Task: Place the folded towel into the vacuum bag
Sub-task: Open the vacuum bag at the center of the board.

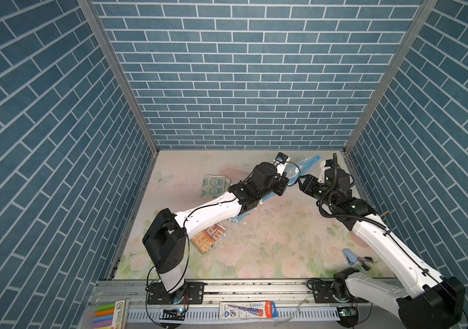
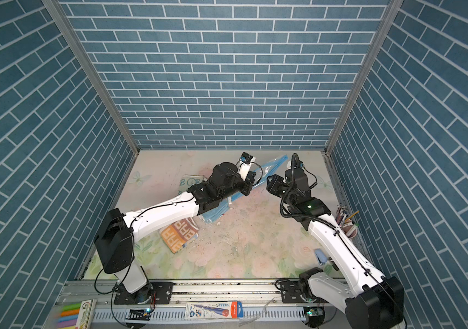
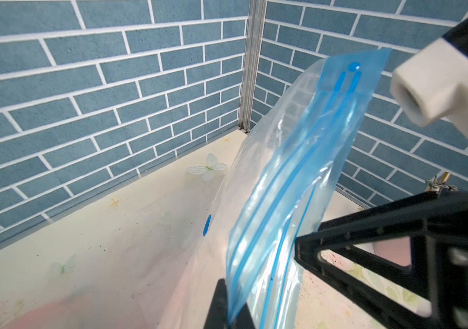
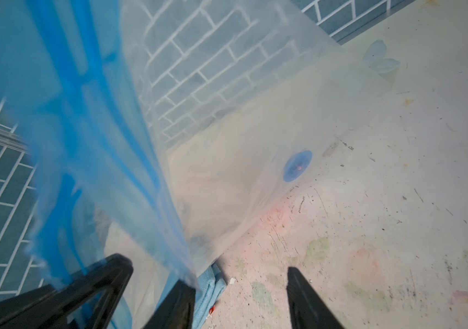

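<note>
The vacuum bag (image 1: 308, 163), clear with a blue zip strip, is lifted at the back of the table in both top views (image 2: 276, 163). My left gripper (image 3: 228, 302) is shut on the zip strip (image 3: 298, 171). The round blue valve cap (image 4: 297, 166) lies lower on the bag. My right gripper (image 4: 237, 279) is open right beside the strip; the bag's edge hangs against one of its fingers (image 4: 180, 293). A folded blue towel (image 4: 211, 284) lies under the bag's near end. A pale folded towel (image 1: 214, 186) with teal print lies behind the left arm.
An orange patterned towel (image 1: 208, 237) lies under the left forearm. A small blue clip (image 1: 349, 256) sits at the front right. A pen cup (image 2: 347, 223) stands by the right wall. Boxed items (image 1: 248, 310) and markers (image 1: 107, 313) rest on the front rail.
</note>
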Robot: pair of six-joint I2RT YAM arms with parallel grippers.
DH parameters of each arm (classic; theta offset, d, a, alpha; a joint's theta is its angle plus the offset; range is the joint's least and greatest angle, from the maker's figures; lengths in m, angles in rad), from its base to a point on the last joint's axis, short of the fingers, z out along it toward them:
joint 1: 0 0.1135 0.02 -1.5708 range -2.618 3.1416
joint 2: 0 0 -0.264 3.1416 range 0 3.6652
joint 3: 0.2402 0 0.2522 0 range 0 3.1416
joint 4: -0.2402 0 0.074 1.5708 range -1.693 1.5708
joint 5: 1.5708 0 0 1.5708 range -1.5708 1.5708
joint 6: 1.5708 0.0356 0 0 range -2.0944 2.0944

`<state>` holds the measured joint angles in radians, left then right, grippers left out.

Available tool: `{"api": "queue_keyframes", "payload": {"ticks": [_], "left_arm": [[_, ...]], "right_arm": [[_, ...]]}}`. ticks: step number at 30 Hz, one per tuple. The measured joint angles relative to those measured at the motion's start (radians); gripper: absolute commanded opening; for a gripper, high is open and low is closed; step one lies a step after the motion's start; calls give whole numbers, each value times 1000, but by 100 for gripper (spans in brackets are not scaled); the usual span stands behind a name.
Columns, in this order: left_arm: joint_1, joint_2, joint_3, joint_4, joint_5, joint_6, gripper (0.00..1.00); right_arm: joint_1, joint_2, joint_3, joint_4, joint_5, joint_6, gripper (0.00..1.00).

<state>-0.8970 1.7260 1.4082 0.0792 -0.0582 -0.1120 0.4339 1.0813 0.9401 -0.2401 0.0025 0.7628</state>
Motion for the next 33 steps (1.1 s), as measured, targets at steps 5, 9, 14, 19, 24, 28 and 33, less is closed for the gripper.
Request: {"api": "queue_keyframes", "payload": {"ticks": [5,9,14,19,24,28,33], "left_arm": [[-2,0,0,0,-1,0,0],[-9,0,0,1,-1,-1,0],[-13,0,-9,1,5,-8,0],[-14,0,-16,1,17,-20,0],[-17,0,-16,1,33,-32,0],[-19,0,-16,0,37,-34,0],[-19,-4,-16,1,32,-34,0]], "right_arm": [[1,0,0,37,-6,18,60],[1,30,11,41,-6,29,61],[4,49,15,49,-6,45,61],[9,31,15,69,0,49,61],[10,54,40,72,5,53,63],[10,101,75,74,27,53,62],[14,145,109,64,55,53,56]]}}
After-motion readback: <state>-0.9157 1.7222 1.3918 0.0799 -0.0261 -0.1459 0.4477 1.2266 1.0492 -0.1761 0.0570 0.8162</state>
